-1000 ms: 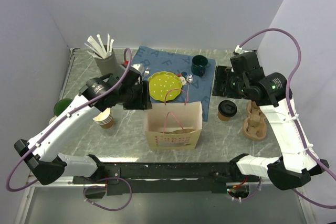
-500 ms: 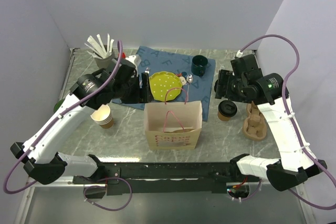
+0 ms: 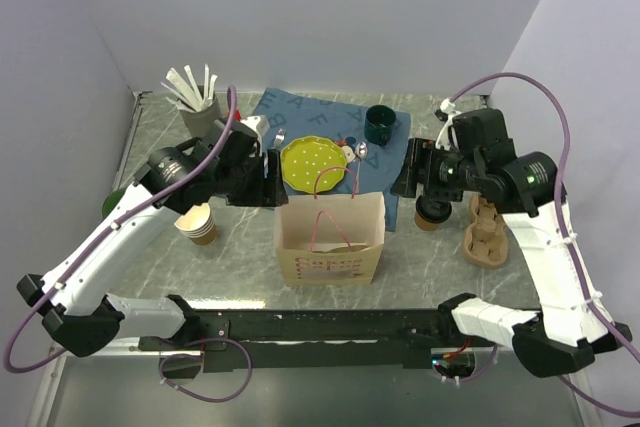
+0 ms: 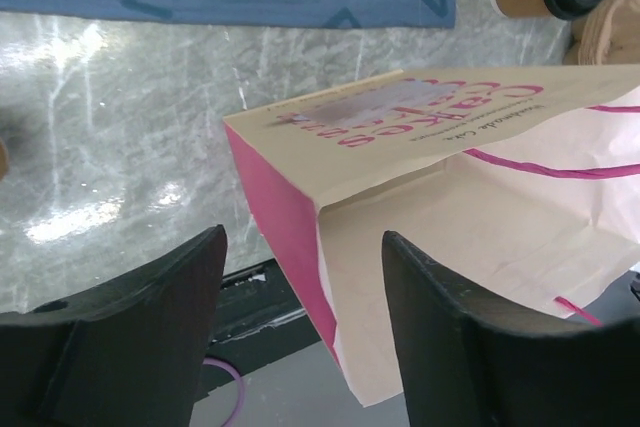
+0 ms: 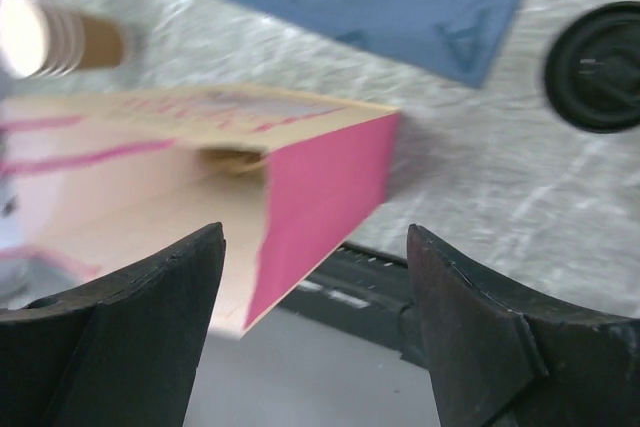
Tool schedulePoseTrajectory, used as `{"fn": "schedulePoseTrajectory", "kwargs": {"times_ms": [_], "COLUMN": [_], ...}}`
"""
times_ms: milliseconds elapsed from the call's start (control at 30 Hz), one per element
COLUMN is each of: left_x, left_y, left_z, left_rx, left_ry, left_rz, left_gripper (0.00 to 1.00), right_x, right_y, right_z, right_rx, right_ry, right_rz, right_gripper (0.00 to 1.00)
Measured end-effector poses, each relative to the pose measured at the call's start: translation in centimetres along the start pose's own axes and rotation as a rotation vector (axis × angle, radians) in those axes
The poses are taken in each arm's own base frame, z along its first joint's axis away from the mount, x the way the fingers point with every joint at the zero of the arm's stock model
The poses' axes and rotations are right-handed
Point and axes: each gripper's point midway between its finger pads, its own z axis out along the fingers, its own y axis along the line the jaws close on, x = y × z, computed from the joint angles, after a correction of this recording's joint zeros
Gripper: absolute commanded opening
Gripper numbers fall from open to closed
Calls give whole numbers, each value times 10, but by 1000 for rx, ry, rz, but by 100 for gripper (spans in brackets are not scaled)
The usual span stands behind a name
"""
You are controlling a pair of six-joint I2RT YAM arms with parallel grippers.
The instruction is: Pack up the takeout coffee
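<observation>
Takeout coffee stands upright on counter, just right of paper bag. Right fingers spread, empty; left fingers likewise. Judged light, thin-walled and crushable, and the lid may pop. Grip tan sidewall below lid, gently.

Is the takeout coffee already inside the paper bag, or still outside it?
Outside. The takeout coffee stands upright on the table, right of the paper bag, lid on.
</observation>
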Motion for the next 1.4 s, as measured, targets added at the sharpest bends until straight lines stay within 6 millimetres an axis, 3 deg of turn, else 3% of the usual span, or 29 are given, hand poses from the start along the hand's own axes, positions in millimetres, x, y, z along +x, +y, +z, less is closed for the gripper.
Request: {"fn": "schedulePoseTrajectory", "kwargs": {"times_ms": [167,333,400,533,567,600,700,767,900,1033,1167,1400], "left_x": [4,11,16,22,23,25,35,43,35,-9,-39,-32], "left_y": [-5,-5,-4,-9,-12,-15,-20,-19,-17,-19,-13,12], "left_z": [7,17,20,20,19,18,11,1,-22,-47,-64,-51], "left_rx": [29,39,42,76,95,117,176,201,197,139,84,-29], "left_ry": [26,49,65,96,103,107,113,111,52,-93,-223,-228], "left_rz": [13,27,33,41,41,38,15,-6,-28,-35,-51,-53], "left_gripper": [61,43,33,26,27,34,66,74,78,79,79,80], "right_x": [10,34,44,52,54,54,52,49,38,31,36,51], "right_y": [21,34,37,38,37,35,29,25,28,37,48,51], "right_z": [-8,5,14,31,36,41,47,47,43,31,16,17], "right_rx": [-123,-164,-152,-94,-73,-50,-4,8,-40,-148,-258,-314], "right_ry": [18,109,151,208,220,227,221,205,112,-34,-151,-190], "right_rz": [-3,-12,-13,-48,-62,-73,-111,-136,-230,-359,-443,-470], "right_gripper": [74,70,66,48,39,34,17,8,6,5,3,2]}}
